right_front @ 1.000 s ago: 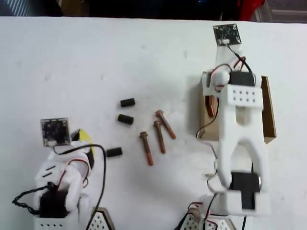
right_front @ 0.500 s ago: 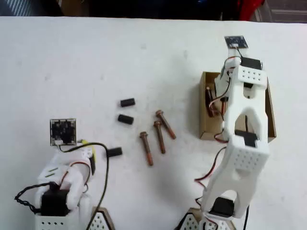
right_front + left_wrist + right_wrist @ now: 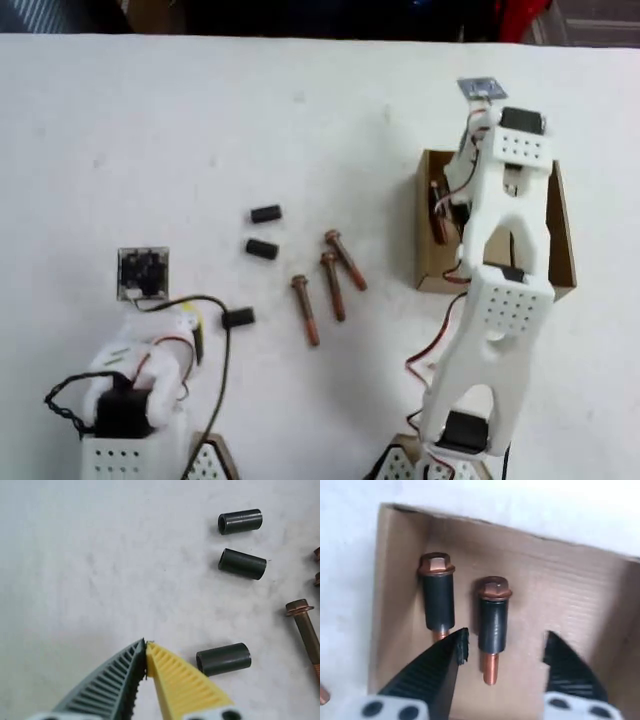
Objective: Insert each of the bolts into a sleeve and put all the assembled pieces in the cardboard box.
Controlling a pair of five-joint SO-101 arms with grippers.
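Above the brown cardboard box (image 3: 580, 600) the right gripper (image 3: 507, 642) has shifted, wide open — two sleeved copper bolts (image 3: 437, 597) delivered; left gripper (image 3: 145, 649) closed, empty.

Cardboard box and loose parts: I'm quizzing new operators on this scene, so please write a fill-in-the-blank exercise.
The brown cardboard box holds ___ assembled bolt-and-sleeve pieces.
On the white table lie three loose black cylindrical sleeves and ___ bare copper bolts.
The left end effector, beside one sleeve, is ___.
Above the box, the right end effector is ___.
Missing: two; three; shut; open.
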